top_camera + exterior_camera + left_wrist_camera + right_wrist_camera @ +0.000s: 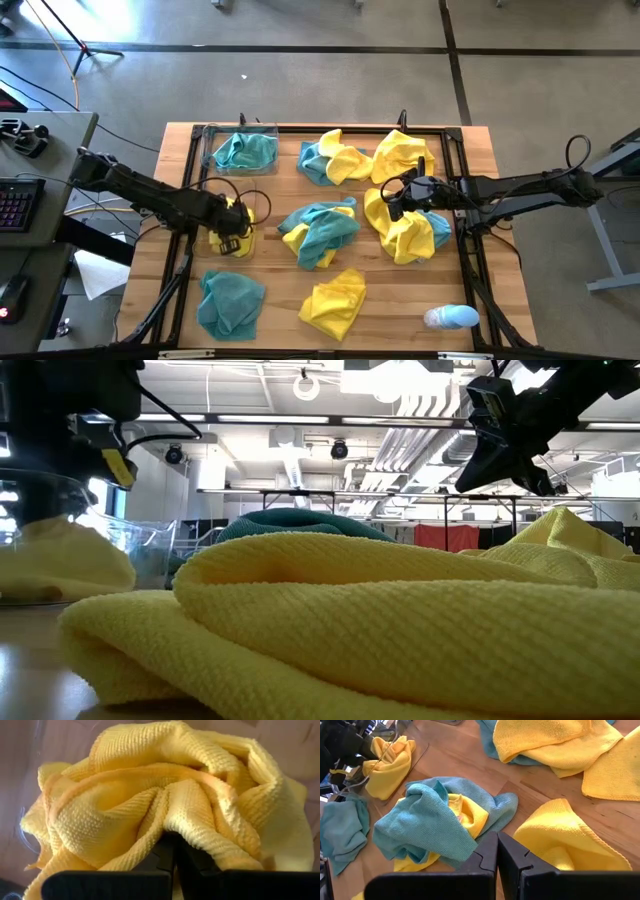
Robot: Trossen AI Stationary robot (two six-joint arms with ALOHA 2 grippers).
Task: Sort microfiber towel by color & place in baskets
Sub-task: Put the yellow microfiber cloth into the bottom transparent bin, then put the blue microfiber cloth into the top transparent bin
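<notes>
High view: your left gripper (pixel 232 228) sits over the left-middle basket (pixel 247 243), closed on a yellow towel (pixel 240 212); a teal towel (pixel 245 151) already lies in the far basket (pixel 210 140). Your right gripper (pixel 397 203) hovers above the right-hand towel pile (pixel 405 230). Left wrist: fingers (pixel 165 855) pinch yellow cloth. Right wrist: fingers (pixel 487 852) together, holding nothing, above the table (pixel 460 760).

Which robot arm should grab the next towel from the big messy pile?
Probably the right. The right gripper hangs shut and empty over the yellow-and-teal towel pile. The left gripper is busy, shut on a yellow towel over the clear basket.
</notes>
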